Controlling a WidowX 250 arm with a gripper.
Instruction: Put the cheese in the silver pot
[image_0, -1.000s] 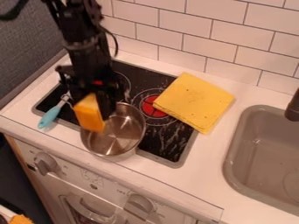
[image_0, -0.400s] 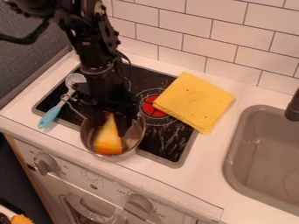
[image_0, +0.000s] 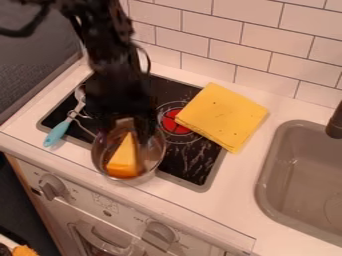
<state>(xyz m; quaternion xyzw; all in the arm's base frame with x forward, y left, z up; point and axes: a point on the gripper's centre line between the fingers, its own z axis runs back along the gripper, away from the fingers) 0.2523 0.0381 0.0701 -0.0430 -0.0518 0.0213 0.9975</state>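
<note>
At the left, a spoon-like utensil with a light-blue handle is laid across the edge of the black glass hob, set in the white table. Small print is carried by the white control panel below, too small to be read. The yellow-orange wedge of cheese is held within the round silver metal pot, below the black claw; the claw is open. Farther right, the hob's corner is overlapped by a folded yellow cloth, and a grey sink is seen beyond.
</note>
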